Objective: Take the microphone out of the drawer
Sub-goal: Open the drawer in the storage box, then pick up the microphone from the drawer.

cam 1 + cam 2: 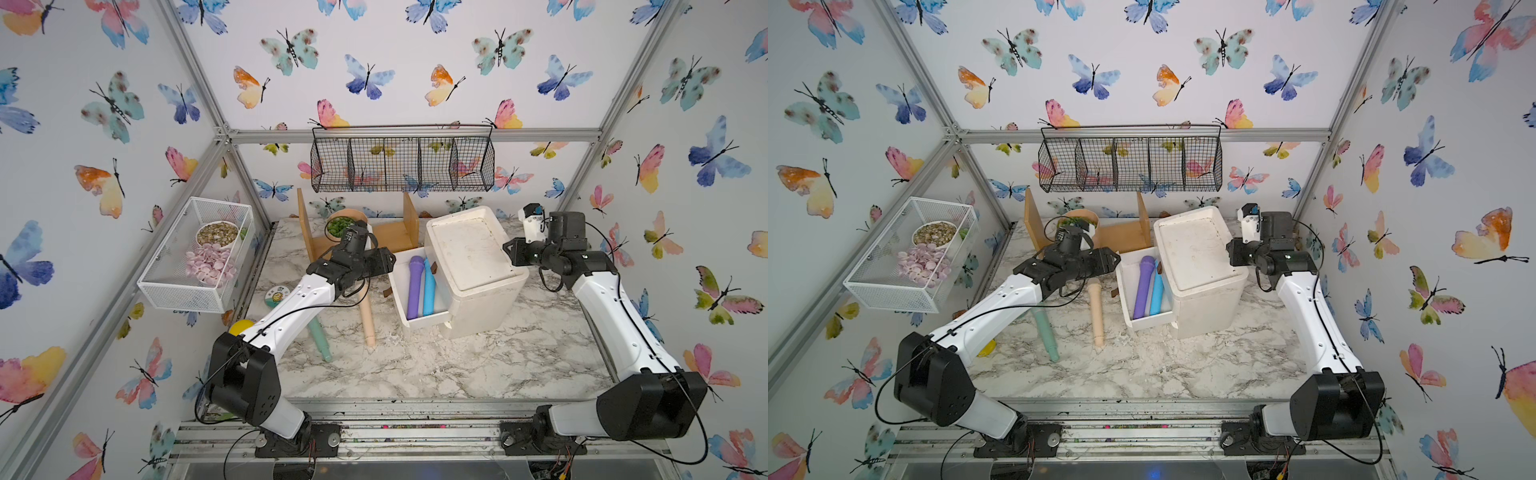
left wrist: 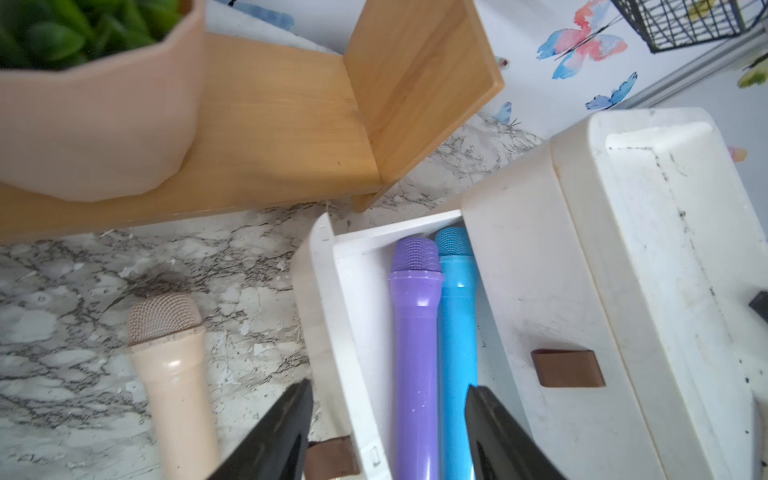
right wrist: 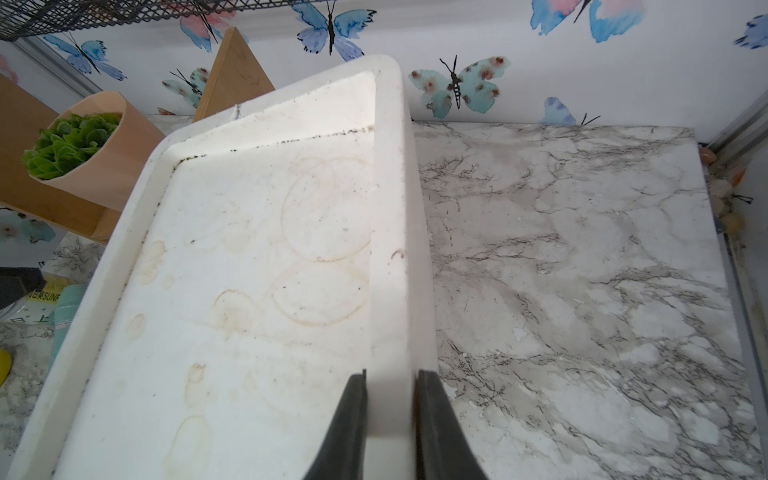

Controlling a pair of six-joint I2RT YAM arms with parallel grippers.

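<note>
- The drawer [image 1: 428,321] stands pulled out from the left side of the white cabinet [image 1: 469,249], near the middle of the marble table [image 1: 457,365].
- Two microphones lie side by side inside it, touching, heads toward the far end: a purple microphone [image 1: 415,286] on the left and a blue microphone [image 1: 429,291] on the right, partly under the cabinet's edge.
- The left gripper [image 2: 388,384] hovers over the drawer's far-left part with its jaws well apart and nothing between them. In the left wrist view one finger shows outside the drawer's left wall and the other by the blue microphone's right side.
- The right gripper [image 3: 390,374] is closed on the raised rim along the right edge of the cabinet's top, one finger on each side of the rim.
- A beige microphone [image 1: 366,320] lies on the table just left of the drawer, and a teal microphone [image 1: 320,336] lies further left, partly under the left arm.
- A wooden shelf [image 1: 395,235] with a potted plant [image 1: 343,226] stands at the far side, behind the left gripper.
</note>
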